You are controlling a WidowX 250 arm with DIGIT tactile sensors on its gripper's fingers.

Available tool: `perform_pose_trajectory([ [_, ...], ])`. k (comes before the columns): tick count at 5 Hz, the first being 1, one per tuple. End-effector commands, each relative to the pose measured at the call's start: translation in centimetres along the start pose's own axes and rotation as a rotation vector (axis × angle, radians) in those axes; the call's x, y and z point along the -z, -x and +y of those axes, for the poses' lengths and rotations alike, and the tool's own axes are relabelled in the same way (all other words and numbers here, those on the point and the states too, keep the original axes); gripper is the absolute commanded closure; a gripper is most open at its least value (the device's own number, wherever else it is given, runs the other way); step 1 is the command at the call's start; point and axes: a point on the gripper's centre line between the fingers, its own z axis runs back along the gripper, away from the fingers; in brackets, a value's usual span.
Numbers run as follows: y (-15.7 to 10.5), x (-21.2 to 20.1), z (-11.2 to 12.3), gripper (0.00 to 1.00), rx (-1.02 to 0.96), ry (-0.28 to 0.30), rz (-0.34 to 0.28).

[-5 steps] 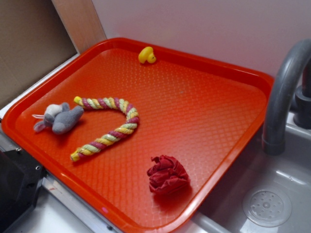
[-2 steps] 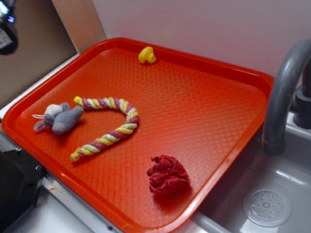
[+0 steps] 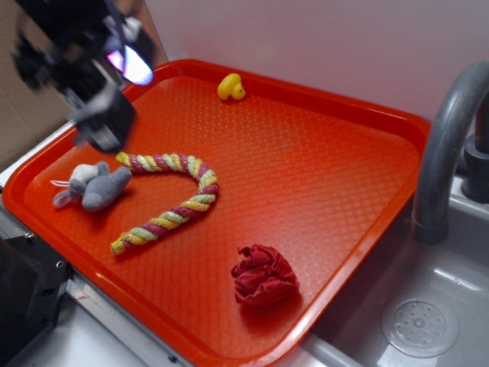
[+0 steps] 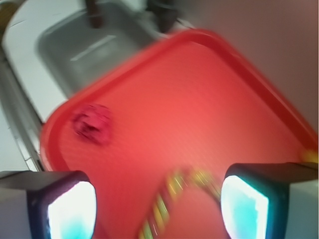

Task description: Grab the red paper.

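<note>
The red paper (image 3: 263,275) is a dark crimson wrinkled wad near the front right edge of the orange-red tray (image 3: 321,176). In the wrist view it shows blurred at the left (image 4: 92,123). My gripper (image 3: 99,126) hangs blurred above the tray's far left corner, well away from the paper. In the wrist view the gripper (image 4: 157,209) is open, its two fingers wide apart with nothing between them, above the twisted rope (image 4: 172,199).
A red-yellow-white twisted rope (image 3: 172,195), a grey plush mouse (image 3: 95,186) and a yellow duck (image 3: 231,86) lie on the tray. A grey sink (image 3: 428,306) with a curved faucet (image 3: 443,153) is at the right. A white wall stands behind.
My gripper has come into view from the upper left and moved down over the tray's left corner. The objects on the tray have not moved.
</note>
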Motion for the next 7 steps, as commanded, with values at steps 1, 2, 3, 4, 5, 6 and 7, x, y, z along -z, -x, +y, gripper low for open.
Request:
perform_pose_trajectory([
  [1,-2.8,5.3,-5.8,0.00,0.324,0.149,0.028],
  [2,-2.8,7.9,-6.6,0.00,0.356,0.181,0.085],
  [3,-2.8,9.8,-7.5,0.00,0.385,0.192,0.147],
  [4,-3.0,11.2,-8.1,0.00,0.417,0.200,0.185],
  [5,-3.0,12.2,-8.7,0.00,0.432,0.213,0.209],
  [6,-2.9,13.2,-9.1,0.00,0.445,0.221,0.246],
  [7,-2.8,13.7,-9.2,0.78,0.440,0.216,0.259],
])
